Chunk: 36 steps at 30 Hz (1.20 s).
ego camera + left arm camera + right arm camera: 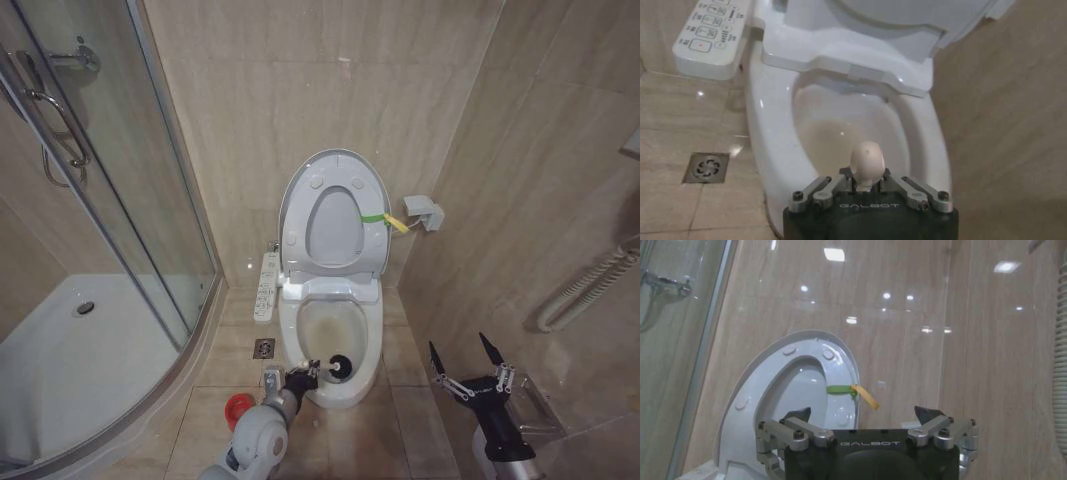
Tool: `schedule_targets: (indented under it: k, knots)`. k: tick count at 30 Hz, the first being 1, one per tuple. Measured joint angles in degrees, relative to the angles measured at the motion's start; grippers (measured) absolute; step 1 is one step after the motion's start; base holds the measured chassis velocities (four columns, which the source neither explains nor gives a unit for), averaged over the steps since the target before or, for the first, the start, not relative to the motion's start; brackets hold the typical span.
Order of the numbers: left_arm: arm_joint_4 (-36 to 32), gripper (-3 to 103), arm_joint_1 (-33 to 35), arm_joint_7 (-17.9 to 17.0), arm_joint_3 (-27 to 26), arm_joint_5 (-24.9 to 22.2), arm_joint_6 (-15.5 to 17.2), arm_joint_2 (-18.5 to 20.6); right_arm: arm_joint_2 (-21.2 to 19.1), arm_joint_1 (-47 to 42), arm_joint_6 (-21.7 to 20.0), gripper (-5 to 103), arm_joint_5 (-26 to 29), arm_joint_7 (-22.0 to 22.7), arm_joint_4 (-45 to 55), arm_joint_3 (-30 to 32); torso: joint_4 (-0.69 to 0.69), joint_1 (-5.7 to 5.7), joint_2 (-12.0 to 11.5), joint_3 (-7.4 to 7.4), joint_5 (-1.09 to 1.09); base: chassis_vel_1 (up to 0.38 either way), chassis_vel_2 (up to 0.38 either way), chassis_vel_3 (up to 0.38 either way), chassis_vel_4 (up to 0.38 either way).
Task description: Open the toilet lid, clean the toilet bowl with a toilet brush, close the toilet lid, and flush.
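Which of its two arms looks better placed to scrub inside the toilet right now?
The left. Its left gripper is shut on the toilet brush, whose dark head is at the front rim of the toilet bowl, and the toilet lid is raised. The right gripper hangs open off to the side, holding nothing.

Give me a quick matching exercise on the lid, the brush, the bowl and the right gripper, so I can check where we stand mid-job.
Things:
1. toilet lid
2. toilet brush
3. toilet bowl
4. right gripper

States:
A. open, holding nothing, to the right of the toilet
B. raised upright against the wall
C. yellowish-brown staining inside
D. held in the left gripper, dark head at the bowl's front rim

Pairs: 1-B, 2-D, 3-C, 4-A
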Motion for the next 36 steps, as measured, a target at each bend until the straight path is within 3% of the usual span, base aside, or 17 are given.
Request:
schedule_targets:
  k: [5, 10, 17, 24, 28, 36]
  knots:
    - [4.16, 18, -4.75, 0.84, 0.32, -1.9, -0.43, -0.26, 0.0, 0.0, 0.0, 100, 0.0, 0.0, 0.0, 0.0, -0.01, 0.01, -0.01, 0.01, 0.01, 0.0, 0.0, 0.0, 0.0]
    - [4.13, 18, -5.52, 0.81, 0.57, -2.41, -0.32, -0.39, 0.0, 0.0, 0.0, 100, 0.0, 0.0, 0.0, 0.0, -0.01, 0.01, -0.02, 0.01, 0.01, 0.0, 0.0, 0.0, 0.0]
    - [-3.44, 18, -0.98, -2.47, 0.27, -4.63, 1.88, -0.05, 0.0, 0.0, 0.0, 100, 0.0, 0.0, 0.0, 0.0, 0.0, 0.01, -0.01, 0.01, 0.01, 0.0, 0.0, 0.0, 0.0]
    - [-6.85, 18, 3.98, -4.1, -1.85, -5.92, 2.58, 0.74, 0.0, 0.0, 0.0, 100, 0.0, 0.0, 0.0, 0.0, 0.0, 0.0, -0.01, 0.0, 0.01, 0.0, 0.0, 0.0, 0.0]
    - [-4.75, 18, 3.81, -3.91, -2.08, -6.24, 2.06, 0.66, 0.0, 0.0, 0.0, 100, 0.0, 0.0, 0.0, 0.0, 0.01, 0.0, -0.01, 0.0, 0.0, 0.0, 0.0, 0.0, 0.0]
    - [2.89, 18, -3.97, -3.26, -0.38, -7.89, 1.08, -0.28, 0.0, 0.0, 0.0, 100, 0.0, 0.0, 0.0, 0.0, -0.01, 0.01, -0.01, 0.01, 0.0, 0.0, 0.0, 0.0, 0.0]
